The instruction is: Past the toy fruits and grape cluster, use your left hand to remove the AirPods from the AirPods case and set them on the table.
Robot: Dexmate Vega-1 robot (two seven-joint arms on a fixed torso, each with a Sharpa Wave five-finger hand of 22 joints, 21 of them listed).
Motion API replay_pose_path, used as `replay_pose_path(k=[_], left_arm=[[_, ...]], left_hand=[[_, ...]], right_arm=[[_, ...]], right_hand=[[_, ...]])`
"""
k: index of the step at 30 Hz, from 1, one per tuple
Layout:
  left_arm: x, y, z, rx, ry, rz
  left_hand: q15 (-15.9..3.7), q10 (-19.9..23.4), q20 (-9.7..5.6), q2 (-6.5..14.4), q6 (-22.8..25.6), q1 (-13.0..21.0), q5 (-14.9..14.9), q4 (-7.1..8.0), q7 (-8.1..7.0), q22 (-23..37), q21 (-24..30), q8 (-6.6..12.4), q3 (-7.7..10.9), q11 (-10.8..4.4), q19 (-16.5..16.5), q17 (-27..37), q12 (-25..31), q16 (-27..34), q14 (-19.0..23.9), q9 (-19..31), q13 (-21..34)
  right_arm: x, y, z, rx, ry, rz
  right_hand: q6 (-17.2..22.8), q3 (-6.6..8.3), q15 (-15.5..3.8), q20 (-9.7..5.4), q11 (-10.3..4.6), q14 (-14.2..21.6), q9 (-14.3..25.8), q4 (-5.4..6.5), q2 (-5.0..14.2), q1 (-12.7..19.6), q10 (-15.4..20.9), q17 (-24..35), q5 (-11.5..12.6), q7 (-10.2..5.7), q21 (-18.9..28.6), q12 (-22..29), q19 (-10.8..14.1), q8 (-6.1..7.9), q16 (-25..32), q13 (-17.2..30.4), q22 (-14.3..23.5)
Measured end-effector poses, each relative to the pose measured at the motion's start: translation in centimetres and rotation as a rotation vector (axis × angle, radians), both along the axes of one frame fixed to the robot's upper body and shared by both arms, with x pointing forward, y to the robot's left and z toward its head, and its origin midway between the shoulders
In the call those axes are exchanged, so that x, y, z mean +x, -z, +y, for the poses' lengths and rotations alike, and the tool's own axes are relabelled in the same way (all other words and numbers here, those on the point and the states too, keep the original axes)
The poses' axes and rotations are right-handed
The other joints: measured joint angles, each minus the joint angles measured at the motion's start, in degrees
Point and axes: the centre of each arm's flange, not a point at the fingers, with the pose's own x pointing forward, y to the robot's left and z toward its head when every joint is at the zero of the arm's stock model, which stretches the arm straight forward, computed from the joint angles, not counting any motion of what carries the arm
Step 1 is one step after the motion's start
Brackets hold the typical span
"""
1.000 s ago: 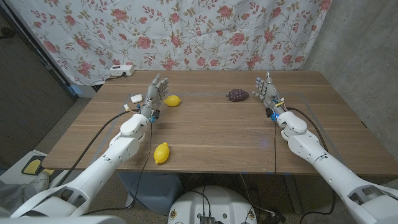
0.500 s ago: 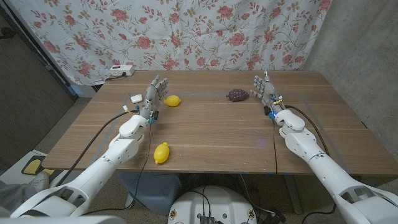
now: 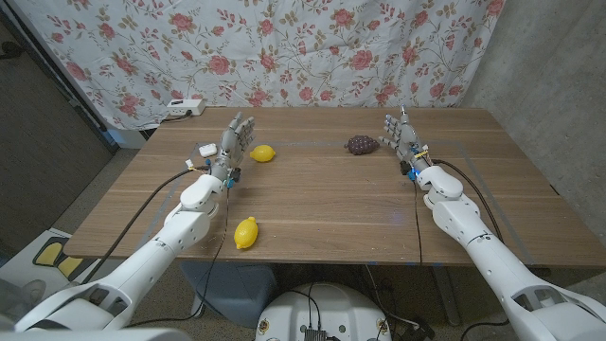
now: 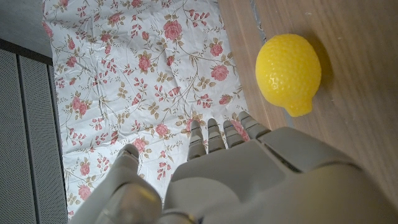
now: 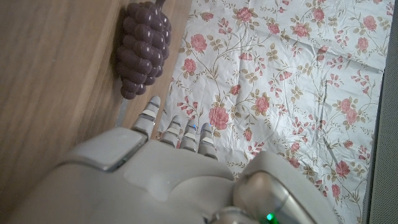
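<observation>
At the far left of the surface (image 3: 312, 204), around ten o'clock from its middle, the small white AirPods case (image 3: 206, 150) sits just beside the left hand (image 3: 237, 142), on that hand's outer side; whether its lid is up is too small to tell, and no earbuds can be made out lying loose. The left hand stands upright with fingers apart and nothing in it, close to the case but apparently not touching it. Immediately at three o'clock from that hand lies a yellow toy lemon (image 3: 262, 153), also seen in the left wrist view (image 4: 288, 73). A second toy lemon (image 3: 246, 232) rests near the front edge, at about six o'clock from the hand. Well apart, at roughly one o'clock from the surface's middle, the dark grape cluster (image 3: 362, 145) lies just beside the right hand (image 3: 402, 140), which is likewise spread and empty. Judging by this, the task has barely begun: reaching the case, taking out the AirPods and setting them down all remain.
</observation>
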Motion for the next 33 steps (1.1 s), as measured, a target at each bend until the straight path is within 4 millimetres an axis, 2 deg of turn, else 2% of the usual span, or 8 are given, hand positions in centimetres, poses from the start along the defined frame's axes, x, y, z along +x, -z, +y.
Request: replay_pose_path(k=[11, 33], left_arm=[[-0.5, -0.4, -0.7, 0.019, -0.048, -0.024], [-1.3, -0.5, -2.3, 0.034, -0.15, -0.044]], left_hand=[[0.0, 0.02, 0.0, 0.24, 0.0, 0.23, 0.0, -0.24, 0.0, 0.0, 0.0, 0.0, 0.24, -0.03, 0.0, 0.0, 0.0, 0.0, 0.0, -0.01, 0.0], [-0.22, 1.03, -0.22, 0.46, 0.31, 0.46, 0.0, -0.47, -0.31, -0.01, 0.0, 0.0, 0.48, -1.03, 0.21, -0.01, 0.24, 0.0, 0.22, 0.04, -0.02]], right_arm=[[0.8, -0.8, 0.0, -0.027, -0.024, 0.002], [2.8, -2.1, -1.2, -0.059, -0.064, 0.01]], right_hand=[[0.0, 0.0, 0.22, 0.0, 0.0, -0.22, 0.0, 0.0, -0.31, 0.3, 0.0, 0.0, 0.0, 0.0, 0.0, 0.0, 0.0, 0.0, 0.0, 0.0, 0.0], [0.0, -0.02, 0.01, -0.01, 0.0, -0.41, -0.01, -0.02, -0.3, 0.76, 0.0, -0.15, 0.0, 0.0, 0.0, 0.0, 0.0, 0.0, 0.0, -0.01, -0.01]])
